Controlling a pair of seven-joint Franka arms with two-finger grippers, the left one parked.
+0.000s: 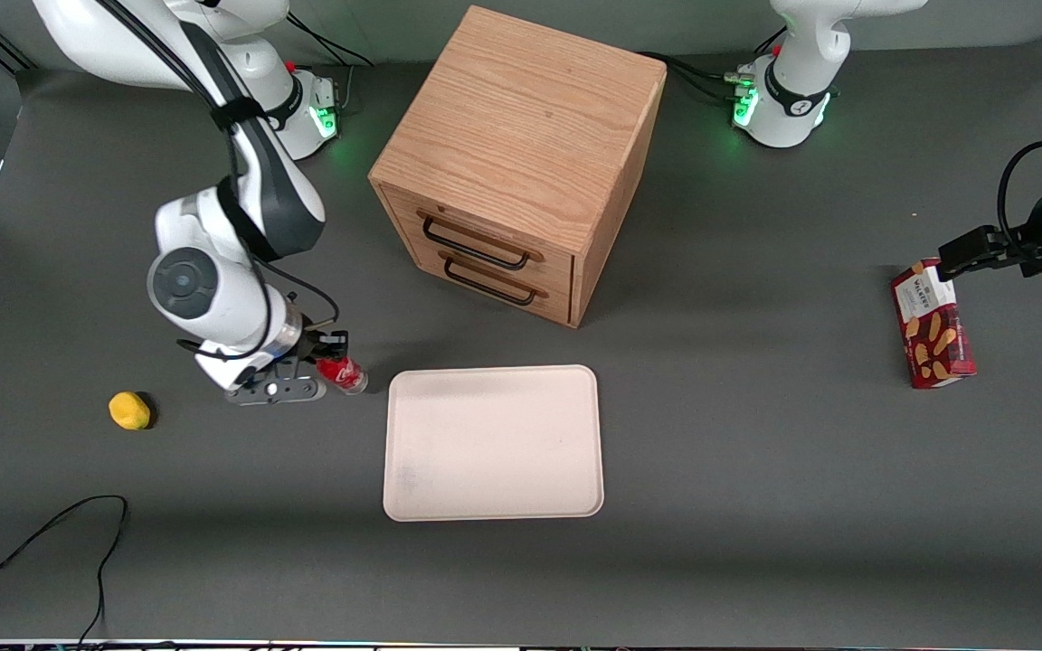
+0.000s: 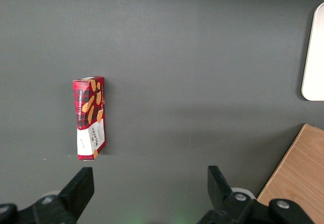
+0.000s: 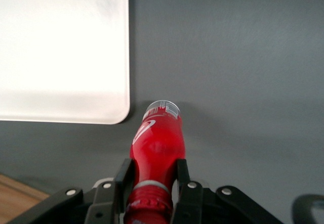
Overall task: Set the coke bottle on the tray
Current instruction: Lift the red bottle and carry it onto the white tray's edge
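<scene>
The coke bottle [image 1: 343, 372] is small and red with a clear base. My right gripper [image 1: 329, 360] is shut on it near its neck, beside the tray's corner toward the working arm's end. In the right wrist view the bottle [image 3: 157, 148] sits between the two fingers [image 3: 124, 181], its cap toward the camera and its clear base pointing at the table. The gripper [image 3: 153, 179] holds it just off the tray's rounded corner [image 3: 114, 115]. The cream-white tray [image 1: 494, 443] lies flat in front of the wooden cabinet, with nothing on it.
A wooden drawer cabinet [image 1: 516, 158] with two black handles stands farther from the front camera than the tray. A yellow lump [image 1: 130, 410] lies toward the working arm's end. A red biscuit box [image 1: 932, 324] lies toward the parked arm's end. A black cable [image 1: 51, 533] runs near the table's front edge.
</scene>
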